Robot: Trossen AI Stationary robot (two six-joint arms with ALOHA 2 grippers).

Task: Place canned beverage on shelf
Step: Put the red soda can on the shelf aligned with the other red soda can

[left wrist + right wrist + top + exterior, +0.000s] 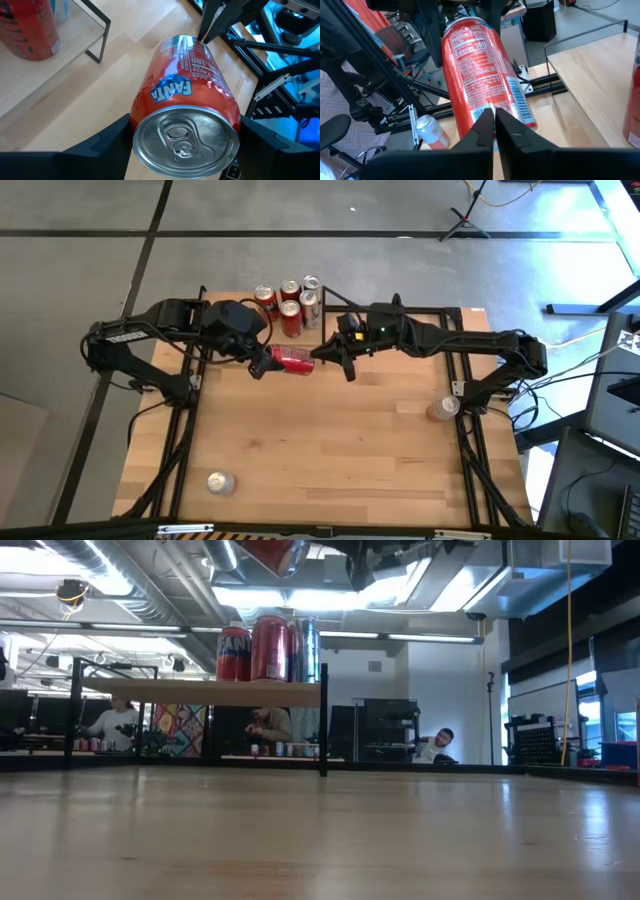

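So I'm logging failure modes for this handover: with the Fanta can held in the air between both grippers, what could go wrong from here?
1. The Fanta can lies sideways in the left gripper; the right gripper touches it only with shut fingertips, so a push could twist or drop it.
2. The shelf already carries five cans, so placing another could topple them.

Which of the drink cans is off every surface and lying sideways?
The red Fanta can, held horizontally above the table in the left gripper, with the right gripper at its other end. The shelf cans and two silver table cans stand upright.
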